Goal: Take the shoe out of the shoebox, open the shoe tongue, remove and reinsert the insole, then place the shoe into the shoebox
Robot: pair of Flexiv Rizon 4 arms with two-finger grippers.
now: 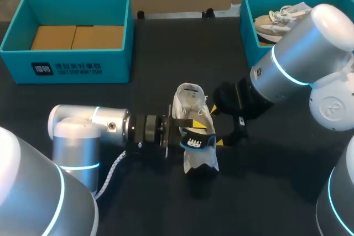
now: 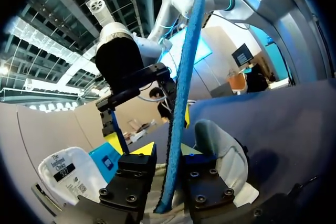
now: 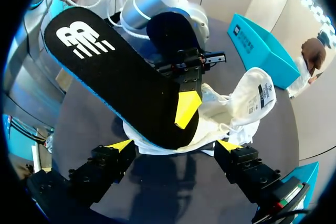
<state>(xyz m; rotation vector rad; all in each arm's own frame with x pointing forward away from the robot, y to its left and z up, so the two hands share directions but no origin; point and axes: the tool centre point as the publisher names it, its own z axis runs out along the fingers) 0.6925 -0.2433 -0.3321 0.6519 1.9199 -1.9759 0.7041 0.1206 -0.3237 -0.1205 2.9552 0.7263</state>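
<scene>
My left arm [image 1: 72,136] sits nearest, lying across the table [image 1: 265,192] from 9 o'clock toward the middle. Its tool [image 1: 191,131] is clamped on the insole [image 1: 198,142], with one finger on each face near one end. The left wrist view shows the blue edge standing upright between the two fingers. Gripping it flat-on like this keeps the thin sheet stiff and steerable, which suits sliding it out of a shoe or back in.

The gripped end of the insole sits at the mouth of the white shoe [image 1: 188,98], and the rest, black with a white mark, rises clear. So I judge this to be the remove-and-reinsert step, though I cannot tell which half of it. The shoe lies on the table at the centre, outside any box, with its labelled tongue folded back toward 12 o'clock.

The right tool [image 1: 217,126] comes in from 3 o'clock. Its fingers are spread wide, both on the right side of the shoe, and nothing is pinched. It is probably there to brace the shoe against the insole's drag, but I cannot tell whether it touches.

Farther off, the left teal box [image 1: 66,64] at 11 o'clock holds brown cartons. The right teal box [image 1: 249,37] at 1 o'clock holds another pale shoe.
</scene>
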